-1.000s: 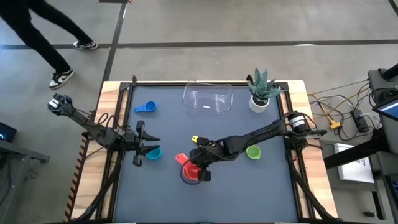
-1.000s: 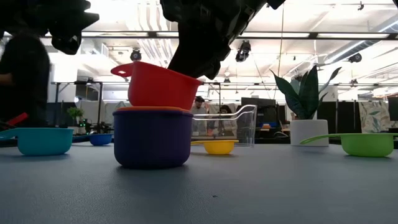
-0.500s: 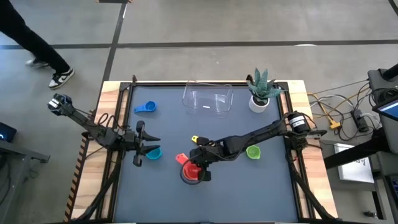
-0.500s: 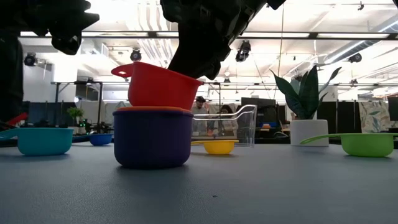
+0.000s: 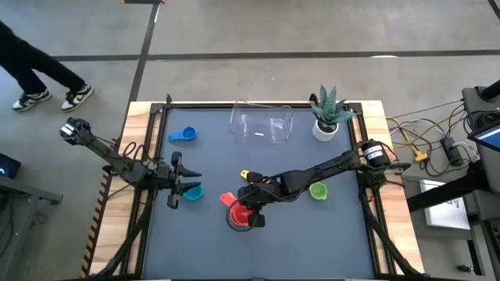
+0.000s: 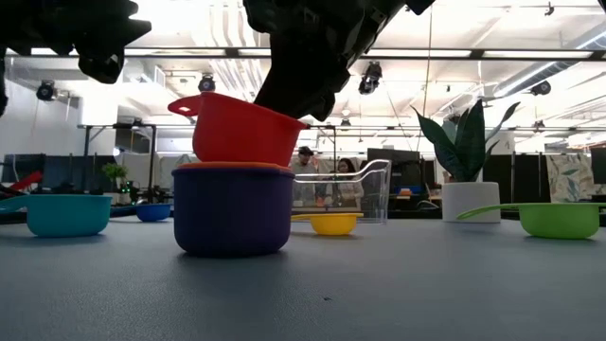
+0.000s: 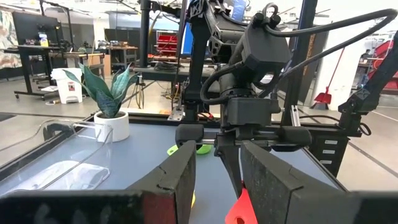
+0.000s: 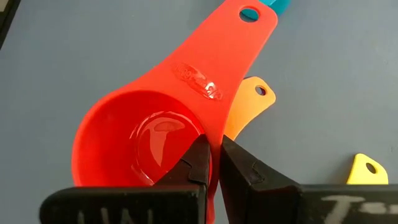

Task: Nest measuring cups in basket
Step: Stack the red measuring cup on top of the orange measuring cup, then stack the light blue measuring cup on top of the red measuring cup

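Right now the right pincer (image 5: 248, 215) is clamped on the rim of the red measuring cup (image 6: 237, 131), one finger (image 8: 198, 163) inside the bowl and the other outside. That red cup sits tilted in the mouth of the purple measuring cup (image 6: 232, 209), with the orange measuring cup (image 8: 249, 106) nested between them, showing as a thin orange rim in the low view and as a handle under the red one in the right wrist view. The stack stands on the dark surface (image 5: 312, 242), toward its near middle.

The left pincer (image 5: 173, 190) hangs at the left side of the surface with its fingers (image 7: 180, 180) apart, just beside the teal measuring cup (image 5: 193, 192), which is empty. The blue measuring cup (image 5: 184, 136) lies further back on the left, the yellow measuring cup (image 5: 247, 175) just behind the stack, and the green measuring cup (image 5: 318, 190) to the right under the right arm.

The clear basket (image 5: 261, 123) stands at the far edge of the surface with no cup in it. A potted plant (image 5: 328, 113) stands just beside it on the right.

A person's legs (image 5: 35, 74) show on the floor beyond the surface's left corner.
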